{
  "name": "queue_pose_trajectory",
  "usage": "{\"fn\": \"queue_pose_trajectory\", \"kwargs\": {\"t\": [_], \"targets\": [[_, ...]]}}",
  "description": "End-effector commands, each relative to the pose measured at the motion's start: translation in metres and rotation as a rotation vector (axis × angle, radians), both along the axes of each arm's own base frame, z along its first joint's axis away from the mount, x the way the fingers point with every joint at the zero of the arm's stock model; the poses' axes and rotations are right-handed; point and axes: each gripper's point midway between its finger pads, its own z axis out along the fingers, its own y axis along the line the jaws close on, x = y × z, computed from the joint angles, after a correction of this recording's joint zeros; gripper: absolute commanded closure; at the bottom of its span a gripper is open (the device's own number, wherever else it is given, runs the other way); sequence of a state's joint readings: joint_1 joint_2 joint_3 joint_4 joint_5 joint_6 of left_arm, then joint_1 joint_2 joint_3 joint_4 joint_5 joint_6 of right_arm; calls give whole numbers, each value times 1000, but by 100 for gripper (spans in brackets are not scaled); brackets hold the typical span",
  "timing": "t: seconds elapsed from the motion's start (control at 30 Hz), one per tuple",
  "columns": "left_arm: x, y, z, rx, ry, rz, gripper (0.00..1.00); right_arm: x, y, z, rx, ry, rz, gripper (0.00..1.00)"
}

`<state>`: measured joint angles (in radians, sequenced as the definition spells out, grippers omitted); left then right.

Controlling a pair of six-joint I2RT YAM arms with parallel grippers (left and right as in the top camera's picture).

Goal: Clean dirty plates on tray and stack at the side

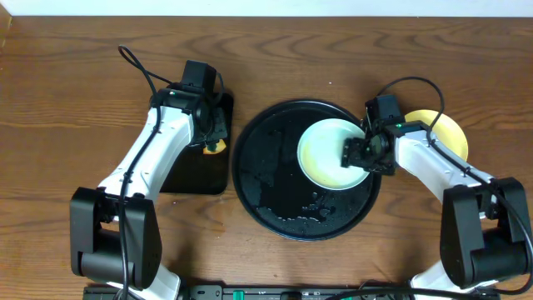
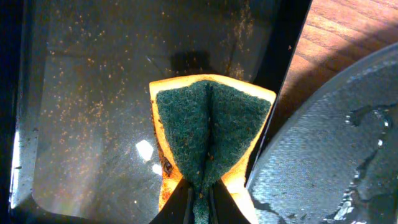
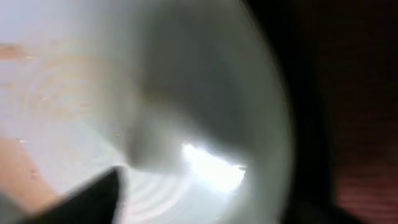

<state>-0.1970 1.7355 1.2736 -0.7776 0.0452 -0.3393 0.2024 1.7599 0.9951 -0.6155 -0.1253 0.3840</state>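
A pale mint-blue plate [image 1: 325, 154] lies on the right part of the round black tray [image 1: 266, 179]. My right gripper [image 1: 364, 154] is open at its right rim. The right wrist view is blurred; the plate [image 3: 186, 93] fills it, with faint brown streaks at the upper left and one dark finger [image 3: 93, 199] over it. A pale yellow plate [image 1: 441, 129] lies on the tabletop to the right, partly under my right arm. No second mint plate shows. My left gripper [image 1: 210, 133] is shut on a yellow sponge with a green scouring face [image 2: 211, 124].
The sponge hangs over a small rectangular black tray [image 1: 200, 171], speckled with crumbs [image 2: 81, 93], left of the round tray. The round tray's wet rim [image 2: 323, 143] shows beside it. Water drops and crumbs [image 1: 316, 204] lie at the round tray's front.
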Motion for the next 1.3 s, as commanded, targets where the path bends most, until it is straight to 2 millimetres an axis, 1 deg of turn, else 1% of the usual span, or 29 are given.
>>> {"fn": "queue_pose_trajectory", "kwargs": {"t": [0.0, 0.1, 0.13, 0.2, 0.27, 0.3, 0.33, 0.37, 0.43, 0.57, 0.67, 0.77, 0.9, 1.17, 1.27], "targets": [[0, 3, 1, 14, -4, -4, 92, -4, -12, -8, -44, 14, -23, 1], [0, 3, 1, 14, -4, -4, 92, 0, -11, -7, -40, -2, -23, 1], [0, 3, 1, 14, -4, -4, 92, 0, -11, -7, -40, -4, -23, 2], [0, 3, 1, 14, -4, -4, 92, 0, -11, -7, -39, -3, -23, 17], [0, 3, 1, 14, -4, -4, 92, -1, -11, -7, -40, 1, -23, 36], [0, 3, 1, 14, -4, -4, 92, -1, -11, -7, -40, 2, -23, 50], [0, 3, 1, 14, -4, -4, 92, -2, -11, -7, -38, 5, -23, 60], [0, 3, 1, 14, -4, -4, 92, -2, -11, -7, -38, 5, -23, 67], [0, 3, 1, 14, -4, -4, 92, -3, -10, -7, -38, 8, -20, 76], [0, 3, 1, 14, -4, -4, 92, -4, -5, -7, -39, 8, -6, 81], [0, 3, 1, 14, -4, -4, 92, -5, 0, -7, -39, 7, 10, 87], [0, 3, 1, 14, -4, -4, 92, -5, 0, -7, -39, 4, 13, 88], [0, 3, 1, 14, -4, -4, 92, -4, 0, -7, -39, 3, 12, 99], [0, 3, 1, 14, -4, -4, 92, 0, 1, -6, -37, -17, 25, 99], [0, 3, 1, 14, -4, -4, 92, 7, 2, 2, -39, -47, 61, 99]]}}
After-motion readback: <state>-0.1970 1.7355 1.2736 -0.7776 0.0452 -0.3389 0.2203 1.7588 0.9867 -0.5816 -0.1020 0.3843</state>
